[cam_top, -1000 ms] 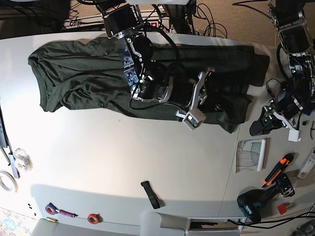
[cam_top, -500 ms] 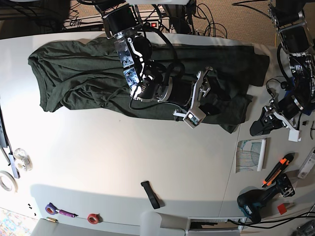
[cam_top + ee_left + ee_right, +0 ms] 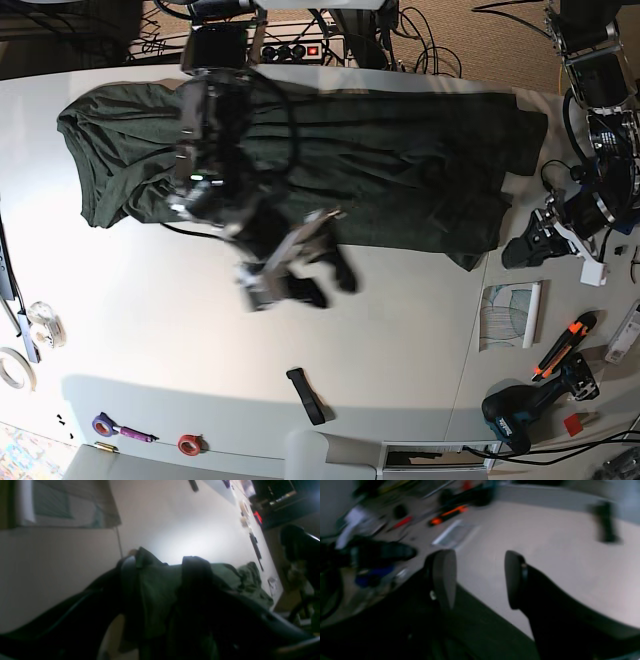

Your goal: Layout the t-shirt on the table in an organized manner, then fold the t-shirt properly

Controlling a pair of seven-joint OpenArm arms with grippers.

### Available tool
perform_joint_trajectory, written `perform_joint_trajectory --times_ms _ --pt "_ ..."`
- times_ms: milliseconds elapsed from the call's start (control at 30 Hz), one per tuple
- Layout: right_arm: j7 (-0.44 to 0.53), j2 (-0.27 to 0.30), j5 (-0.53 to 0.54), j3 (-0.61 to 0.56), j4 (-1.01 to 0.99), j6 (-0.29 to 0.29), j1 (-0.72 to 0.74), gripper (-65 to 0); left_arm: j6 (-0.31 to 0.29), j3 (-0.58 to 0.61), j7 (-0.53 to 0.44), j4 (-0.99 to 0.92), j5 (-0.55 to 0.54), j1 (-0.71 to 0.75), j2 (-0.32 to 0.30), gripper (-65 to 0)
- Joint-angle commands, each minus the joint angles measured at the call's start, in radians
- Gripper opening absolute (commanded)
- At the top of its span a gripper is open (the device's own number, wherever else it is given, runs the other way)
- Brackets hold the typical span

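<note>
Partly open at the right gripper [image 3: 480, 580]: nothing between the two rounded, matte dark pads [image 3: 443, 577], only bare table [image 3: 552, 555] behind the gap. Hanging below the shirt's lower hem, left of centre in the base view. Also apart at the left gripper [image 3: 161, 580], with green cloth showing in the gap; too dark and blurred to tell whether touching or gripping it. Parked at the right edge of the base frame, just beside the shirt's lower right corner.

Dark green t-shirt [image 3: 400, 160] stretched across the upper part of the base frame, soft and wrinkled, bunched into folds at the upper left, flatter toward the upper right. Smooth, pale, matte tabletop. Flat black strap [image 3: 308, 395] at lower centre, well apart from the shirt. Orange-and-black cutter [image 3: 565, 345] and black drill [image 3: 525, 412] at lower right, sheet of paper [image 3: 505, 315] just beside them.
</note>
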Motion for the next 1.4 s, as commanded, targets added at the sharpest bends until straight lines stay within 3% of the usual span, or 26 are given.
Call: perform_joint_trajectory --times_ms 0,133,433,700,1133,1367 --pt "0.011 0.014 0.048 0.035 0.019 0.01 0.018 -34.3 -0.006 -0.004 -0.005 0.016 -0.033 -0.021 -0.028 -30.4" --pt "-0.023 0.086 0.129 0.169 0.019 0.01 0.0 -34.3 -0.006 -0.004 0.066 0.016 -0.066 -0.018 -0.061 -23.1" --pt "-0.032 0.233 0.209 0.353 0.019 0.01 -0.087 -34.3 -0.006 -0.004 0.341 0.016 -0.266 0.011 -0.151 -22.9" --pt "-0.059 0.304 0.236 0.438 0.019 0.01 -0.119 -34.3 -0.001 -0.004 0.341 0.016 -0.266 0.155 -0.186 -22.9" --pt "-0.064 0.308 0.254 0.462 0.019 0.01 -0.119 -34.3 -0.006 -0.006 0.341 0.113 -0.266 0.214 -0.185 -27.8" --pt "-0.064 0.308 0.254 0.462 0.019 0.01 -0.119 -34.3 0.003 -0.006 0.22 0.197 -0.036 0.214 -0.185 -27.8"
